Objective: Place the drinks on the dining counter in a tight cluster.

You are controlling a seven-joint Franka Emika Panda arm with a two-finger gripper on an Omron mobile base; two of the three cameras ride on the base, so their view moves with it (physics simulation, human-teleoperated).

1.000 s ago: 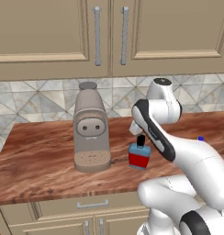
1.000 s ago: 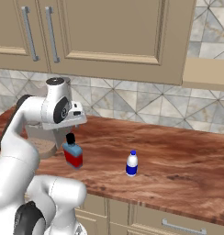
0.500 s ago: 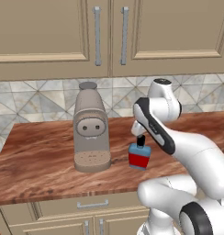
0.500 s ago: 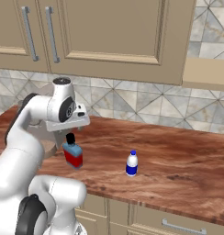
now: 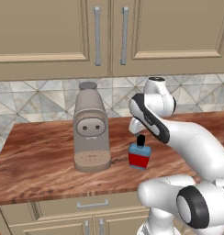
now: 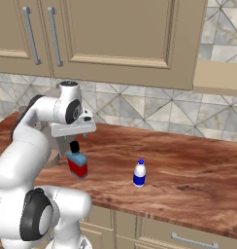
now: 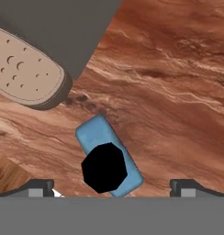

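Note:
The squat blue flask (image 5: 139,156) with its red label and black cap stands on the wood-grain wall counter (image 5: 40,151), just right of a coffee machine. My gripper (image 5: 140,134) hangs straight above its cap, open and holding nothing. From the hand, the flask (image 7: 109,158) lies between and just ahead of the two fingertips (image 7: 40,187), off-centre toward the left one. The flask (image 6: 77,163) and gripper (image 6: 74,138) stand at the counter's left, with the tiny white bottle (image 6: 139,173) well to the right. The amber bottle and the dining counter are out of view.
A tall beige coffee machine (image 5: 90,133) stands close to the left of the flask; its perforated drip base (image 7: 26,73) shows near the flask. Tiled backsplash (image 6: 154,109) and tan wall cabinets (image 5: 109,32) rise behind. Bare counter stretches right of the white bottle (image 6: 198,165).
My hand has stayed at about the same height above the flask's cap and the arm has shifted pose slightly. The flask and the white bottle have not moved.

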